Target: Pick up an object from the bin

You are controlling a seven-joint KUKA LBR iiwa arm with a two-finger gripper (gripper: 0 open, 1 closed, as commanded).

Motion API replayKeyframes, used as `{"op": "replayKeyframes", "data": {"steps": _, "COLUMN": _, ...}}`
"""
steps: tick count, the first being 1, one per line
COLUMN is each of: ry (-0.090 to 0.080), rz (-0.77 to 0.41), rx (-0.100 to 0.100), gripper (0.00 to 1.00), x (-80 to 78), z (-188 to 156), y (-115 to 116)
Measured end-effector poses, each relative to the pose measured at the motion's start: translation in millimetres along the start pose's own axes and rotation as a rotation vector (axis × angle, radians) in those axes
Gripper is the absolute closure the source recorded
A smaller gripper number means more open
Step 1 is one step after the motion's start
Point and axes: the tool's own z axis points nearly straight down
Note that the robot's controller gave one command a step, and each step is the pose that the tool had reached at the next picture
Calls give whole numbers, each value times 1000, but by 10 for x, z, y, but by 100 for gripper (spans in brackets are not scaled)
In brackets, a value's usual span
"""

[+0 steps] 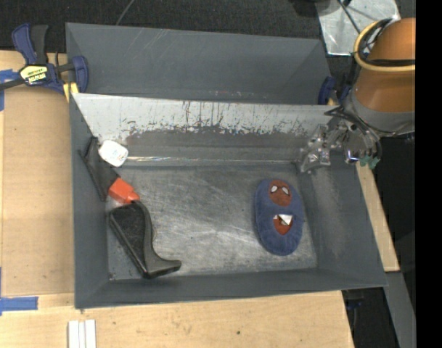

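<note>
the orange-covered robot arm [386,56] is reaching in over the right edge of the grey metal bin [206,71]. its jaws are hanging at the bin's far right corner, just where the scuffed, sloping back wall is meeting the floor. from where i am standing they are showing as a knot of pale metal and cable, and i cannot tell whether the jaws are apart or together.

the thing lying nearest to them is a soft, dark blue oval slipper [279,210]. it is resting flat on the right half of the bin floor, with its length running from the back wall toward the front edge. two reddish round patches with flecks of white are sitting on its top, one behind the other. the slipper is lying near the jaws but clearly apart from them, on the side toward the front edge.

the rest is gathering along the left edge, well apart from the jaws. a small white rounded piece [113,153] is lying in the far left corner, against a thin black strip [96,172]. just beside that, a small orange block [122,190] is sitting. in front of it a black, boot-shaped plastic handle [141,241] is stretching toward the front left corner, its foot pointing along the front edge.
</note>
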Motion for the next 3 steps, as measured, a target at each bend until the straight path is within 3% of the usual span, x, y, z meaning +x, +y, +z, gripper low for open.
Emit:
{"op": "replayKeyframes", "data": {"steps": 1, "ry": 8, "rz": 1, "rx": 0, "gripper": 0, "x": 15, "z": 46, "y": -2}}
{"op": "replayKeyframes", "data": {"steps": 2, "ry": 12, "rz": 68, "rx": -1, "gripper": 0, "x": 130, "z": 1179, "y": 27}}
{"op": "replayKeyframes", "data": {"steps": 3, "ry": -4, "rz": 67, "rx": 0, "gripper": 100, "x": 83, "z": 1112, "y": 25}}
